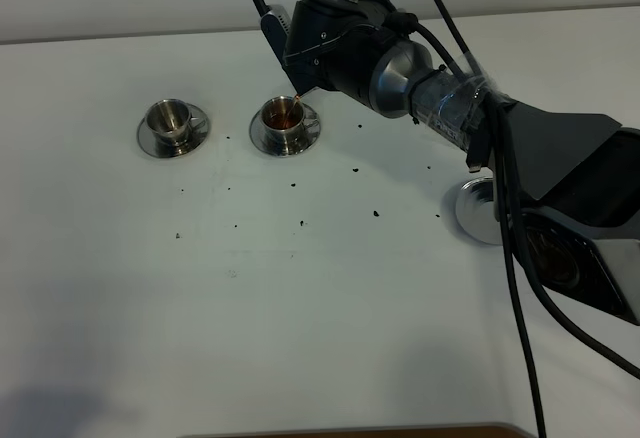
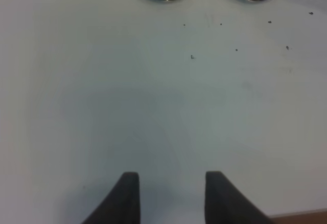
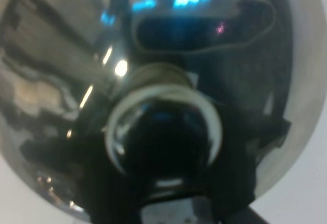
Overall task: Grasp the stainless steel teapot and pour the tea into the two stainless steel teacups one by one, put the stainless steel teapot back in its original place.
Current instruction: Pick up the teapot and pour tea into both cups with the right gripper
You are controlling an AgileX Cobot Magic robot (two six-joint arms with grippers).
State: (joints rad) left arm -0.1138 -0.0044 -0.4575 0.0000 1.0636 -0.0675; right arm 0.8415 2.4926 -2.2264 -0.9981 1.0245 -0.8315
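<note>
table [image 1: 300, 338] white, speckled | right gripper [image 1: 303, 58] clamped tight on teapot [image 3: 168, 50], held above right cup [image 1: 285, 121], thin tea [image 1: 297, 104] stream falling in | left gripper [image 2: 171, 198] parted, empty | disc [image 1: 476, 208] beneath right arm | left cup [image 1: 172, 121] on saucer

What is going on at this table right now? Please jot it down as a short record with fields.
Stainless steel teapot: held by right arm over the cups
Pouring: thin tea stream into right teacup, partly filled
Left teacup: looks empty
Steel disc: bare, partly behind arm
Left gripper: open, above table
Dark specks: scattered on table
</note>
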